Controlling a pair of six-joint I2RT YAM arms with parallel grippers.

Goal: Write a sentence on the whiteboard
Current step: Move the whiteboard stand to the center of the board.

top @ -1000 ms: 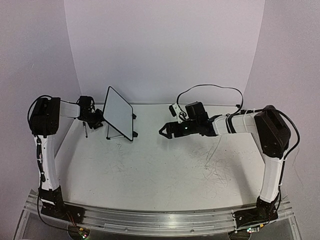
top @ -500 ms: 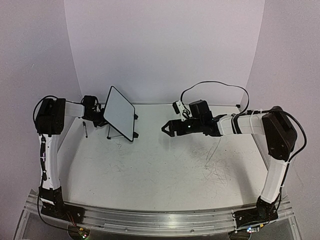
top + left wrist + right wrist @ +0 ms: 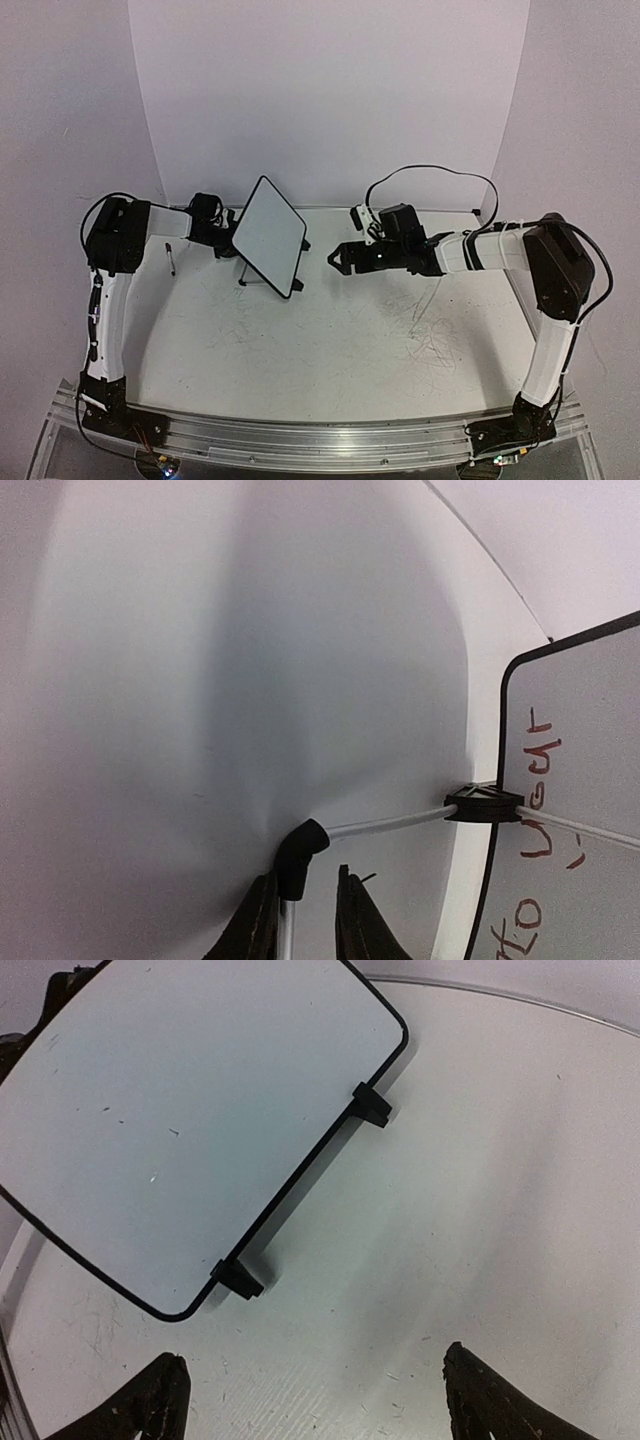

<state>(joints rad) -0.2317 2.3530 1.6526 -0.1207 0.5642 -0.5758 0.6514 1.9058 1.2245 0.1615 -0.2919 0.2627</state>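
The whiteboard (image 3: 268,235) stands tilted at the left rear of the table (image 3: 330,340), its blank face turned toward the right gripper (image 3: 336,259), whose jaws gape empty just to the board's right. Behind the board, the left gripper (image 3: 305,880) has its jaws partly open around the wire stand (image 3: 385,825). A marker (image 3: 170,258) lies lengthwise front-to-back beyond the left arm, so that arm is likely nearer to it, but its jaws are occupied.

I see a white whiteboard (image 3: 270,235) with thin black rim, reddish-brown handwriting (image 3: 540,780) on one face, and a white tabletop (image 3: 330,340) with faint grey scribbles.
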